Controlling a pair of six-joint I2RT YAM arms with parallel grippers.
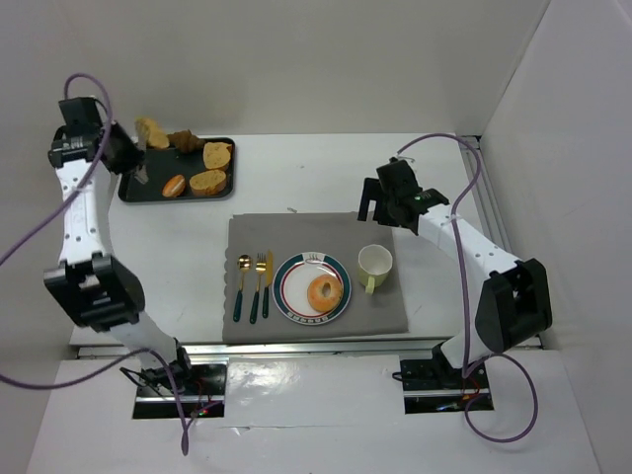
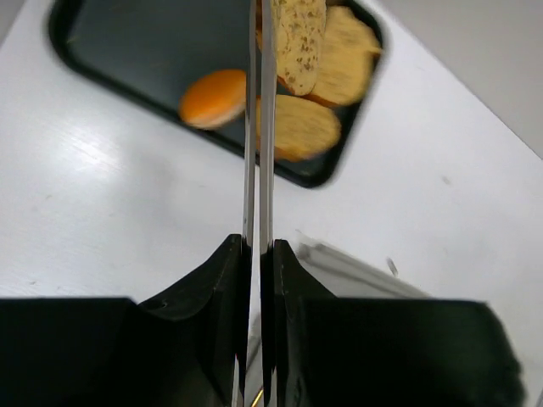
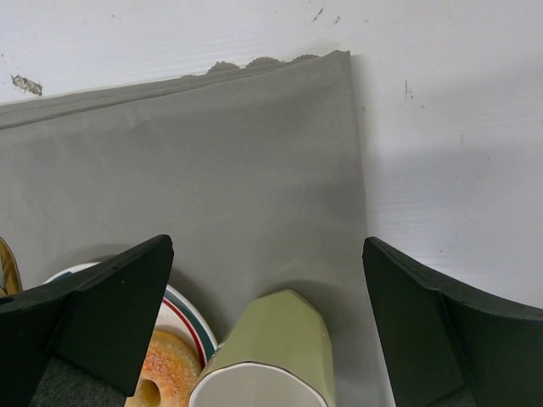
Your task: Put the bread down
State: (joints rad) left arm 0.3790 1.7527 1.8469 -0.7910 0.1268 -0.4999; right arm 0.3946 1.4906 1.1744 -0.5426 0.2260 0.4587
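In the overhead view, the left gripper is hovering at the far-left corner of the black tray. It is clamping a pair of thin metal tongs. A pale bread slice is sitting just beside it and seems to be hanging above the tray's far rim rather than lying in it. Other pieces are resting in the tray, and a ring-shaped bread is already lying on the striped plate on the grey placemat. The right gripper is hanging over the mat's far right corner, near the green cup. In the left wrist view, the left gripper is squeezing the tongs until their blades are running almost together. The tips appear to be pinching the bread slice on edge, though the contact itself is cut off by the frame. The slice is likely behaving as light, soft and crumbly, so a narrow grip near one edge is letting it pivot or tear. A hold across its flat faces nearer the middle, with gentle pressure, is looking safer. In the right wrist view, the right gripper is standing spread wide and holding nothing, above the placemat and the cup.
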